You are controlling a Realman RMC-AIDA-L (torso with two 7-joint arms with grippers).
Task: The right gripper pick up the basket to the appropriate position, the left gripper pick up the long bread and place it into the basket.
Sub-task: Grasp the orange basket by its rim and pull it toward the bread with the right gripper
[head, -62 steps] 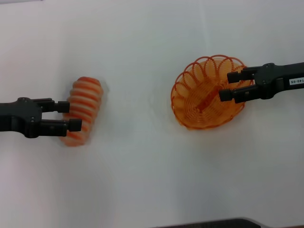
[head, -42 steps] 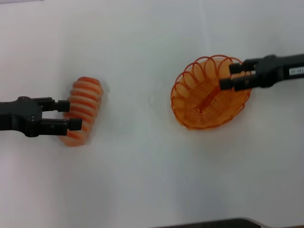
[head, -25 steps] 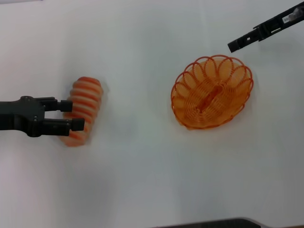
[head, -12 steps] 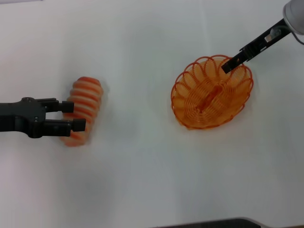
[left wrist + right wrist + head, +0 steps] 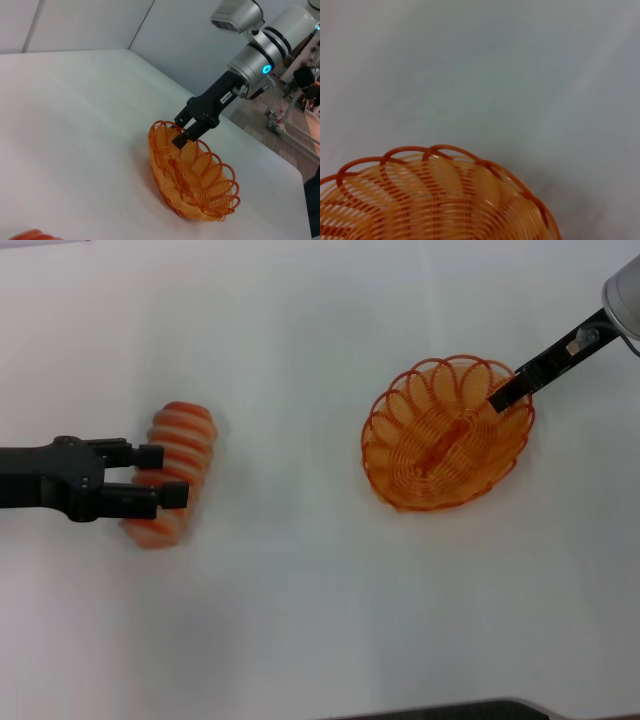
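Two arms worked from opposite sides of the white table. In the head view the left gripper reached in level from nine o'clock, its black arm held above the table. Its two fingers hung over the long bread, parted and not touching it. The striped loaf lay on the table at about nine o'clock, well apart from the basket.

The right gripper slanted down from two o'clock, its arm running up to a grey wrist at the frame's corner. Its tip sat at the basket's rim on the two o'clock side. From above it looked like a single thin black bar, so the jaw gap could not be told there.

The left wrist view showed the right gripper side-on: two fingers slightly parted over the looped rim of the basket, one dipping inside it. A blue ring glowed on the grey wrist. The right wrist view showed only the basket's scalloped edge against bare table.
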